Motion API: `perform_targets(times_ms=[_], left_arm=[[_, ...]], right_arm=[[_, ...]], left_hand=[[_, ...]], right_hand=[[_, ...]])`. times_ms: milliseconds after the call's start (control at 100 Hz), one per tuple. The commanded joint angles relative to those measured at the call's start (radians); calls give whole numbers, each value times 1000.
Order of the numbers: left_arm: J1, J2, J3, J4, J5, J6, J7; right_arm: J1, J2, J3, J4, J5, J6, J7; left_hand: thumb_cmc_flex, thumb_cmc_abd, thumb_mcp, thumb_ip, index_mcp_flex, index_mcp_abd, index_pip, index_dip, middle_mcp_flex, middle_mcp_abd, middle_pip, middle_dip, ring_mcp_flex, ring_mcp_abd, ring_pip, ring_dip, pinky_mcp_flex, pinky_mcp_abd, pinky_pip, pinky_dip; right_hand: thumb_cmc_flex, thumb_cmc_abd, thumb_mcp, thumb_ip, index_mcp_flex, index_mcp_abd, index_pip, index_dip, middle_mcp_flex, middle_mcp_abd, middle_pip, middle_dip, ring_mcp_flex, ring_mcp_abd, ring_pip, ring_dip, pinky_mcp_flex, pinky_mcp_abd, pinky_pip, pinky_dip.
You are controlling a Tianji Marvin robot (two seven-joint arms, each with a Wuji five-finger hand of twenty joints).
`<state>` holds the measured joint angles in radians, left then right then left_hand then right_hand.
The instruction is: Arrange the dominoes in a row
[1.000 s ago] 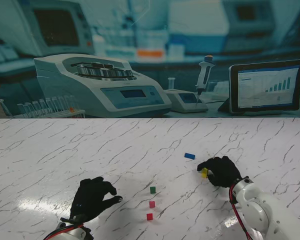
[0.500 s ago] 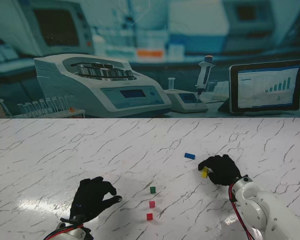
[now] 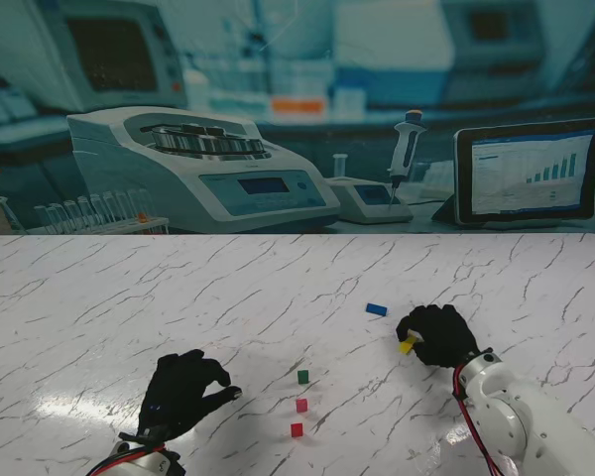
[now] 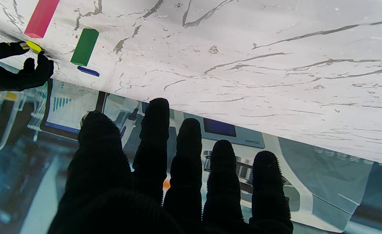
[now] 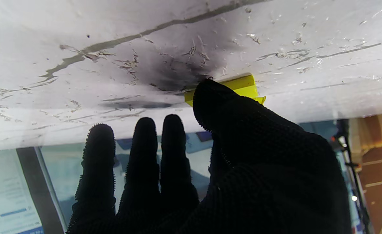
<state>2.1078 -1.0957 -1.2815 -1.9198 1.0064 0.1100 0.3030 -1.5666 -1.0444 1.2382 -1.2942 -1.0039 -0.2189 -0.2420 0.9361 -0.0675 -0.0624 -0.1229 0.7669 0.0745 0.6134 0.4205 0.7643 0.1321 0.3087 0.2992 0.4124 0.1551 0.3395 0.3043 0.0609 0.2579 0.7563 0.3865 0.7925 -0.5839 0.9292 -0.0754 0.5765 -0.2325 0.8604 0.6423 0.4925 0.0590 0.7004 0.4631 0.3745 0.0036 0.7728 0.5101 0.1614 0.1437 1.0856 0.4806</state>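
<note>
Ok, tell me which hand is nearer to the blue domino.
Right. The right hand sits just right of the blue domino and slightly nearer to me, pinching the yellow domino. The left hand is far off to its left, much nearer to me.

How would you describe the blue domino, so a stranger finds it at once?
Look at the marble table, then at the right hand holding a yellow domino. Just left of it, farther from me, lies the blue domino: the only blue piece, lying flat.
</note>
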Motion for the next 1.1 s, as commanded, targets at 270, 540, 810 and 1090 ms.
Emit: perform_targets(times_ms=[270, 540, 810, 1090], left_arm=[[7, -5, 1, 1, -1, -20, -9], [8, -5, 1, 0, -1, -17, -12], [10, -5, 1, -2, -1, -15, -15], [9, -5, 1, -2, -3, -14, -16]], right_arm=[[-14, -16, -9, 15, 10, 1, -35], [-15, -17, -7, 19, 18, -6, -38], [-16, -18, -4, 21, 23, -15, -39], [-12, -17, -8, 26, 14, -18, -53]], left_hand=[[75, 21, -21, -21, 8, -27, 19, -10, 35, -18, 28, 15, 37, -18, 30, 14, -2, 5, 33, 18], [103, 19, -29, -27, 8, -32, 30, -18, 38, -18, 30, 16, 40, -17, 33, 15, 0, 5, 35, 19], [107, 19, -33, -28, 7, -32, 38, -24, 39, -18, 31, 15, 40, -20, 35, 15, 0, 4, 35, 19], [104, 18, -33, -27, 6, -31, 41, -27, 39, -19, 32, 15, 40, -18, 35, 15, 0, 4, 35, 19]], right_hand=[[43, -15, -8, -45, 9, -10, 281, 206, -120, 10, 159, 139, -43, 33, 23, 4, -22, -24, -1, -12], [39, -22, -4, -44, -4, -3, 303, 232, -116, 13, 192, 173, -26, 43, 28, 7, -15, -19, 3, -13], [31, -26, -3, -42, -25, 7, 285, 224, -99, 30, 174, 172, -8, 56, 27, 10, -9, -11, 5, -14], [23, -26, -5, -39, -60, 21, 243, 202, -100, 50, 134, 157, -10, 63, 20, 13, -13, -3, -1, -17]])
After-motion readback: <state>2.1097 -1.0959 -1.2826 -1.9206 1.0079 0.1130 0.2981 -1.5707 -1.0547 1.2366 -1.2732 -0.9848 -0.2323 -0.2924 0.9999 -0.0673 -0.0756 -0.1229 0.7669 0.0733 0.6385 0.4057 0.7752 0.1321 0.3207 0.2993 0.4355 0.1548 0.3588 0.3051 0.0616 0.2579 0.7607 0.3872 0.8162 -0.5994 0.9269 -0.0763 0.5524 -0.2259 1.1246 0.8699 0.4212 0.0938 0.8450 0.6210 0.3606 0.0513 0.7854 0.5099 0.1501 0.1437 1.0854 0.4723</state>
